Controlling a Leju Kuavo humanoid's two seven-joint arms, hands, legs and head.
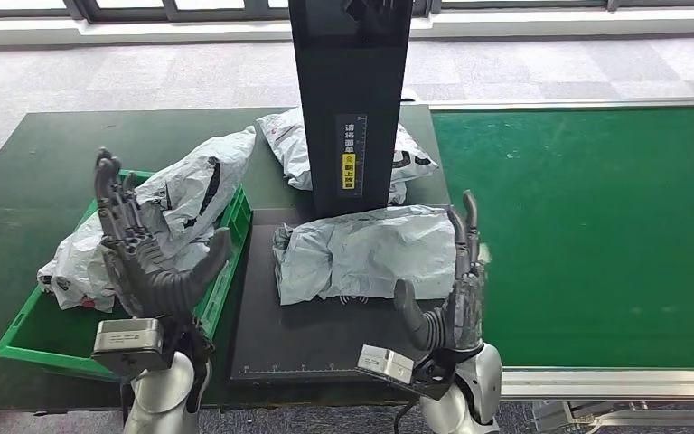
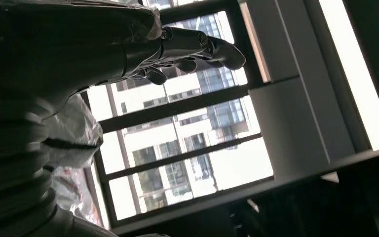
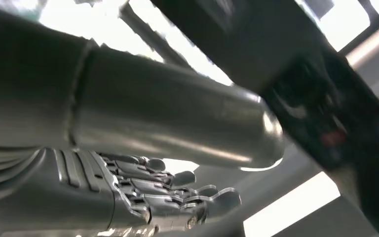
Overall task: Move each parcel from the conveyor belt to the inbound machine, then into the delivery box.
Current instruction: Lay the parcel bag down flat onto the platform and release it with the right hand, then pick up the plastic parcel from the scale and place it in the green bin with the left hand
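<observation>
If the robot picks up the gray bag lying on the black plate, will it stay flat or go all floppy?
Probably floppy: the gray bag is wrinkled, soft plastic, so it would likely sag. It looks thin and fairly flat, so probably light. Its smooth film may slip in the right hand.

Grey carpet floor point(image 1: 99, 77) beneath bright, dark-framed windows point(image 2: 177, 148).

Black upright scanner column point(image 1: 351, 99): top cut by frame edge at 12 o'clock, base hides part of crumpled grey plastic parcel point(image 1: 303, 145) behind it; label text readable.
</observation>
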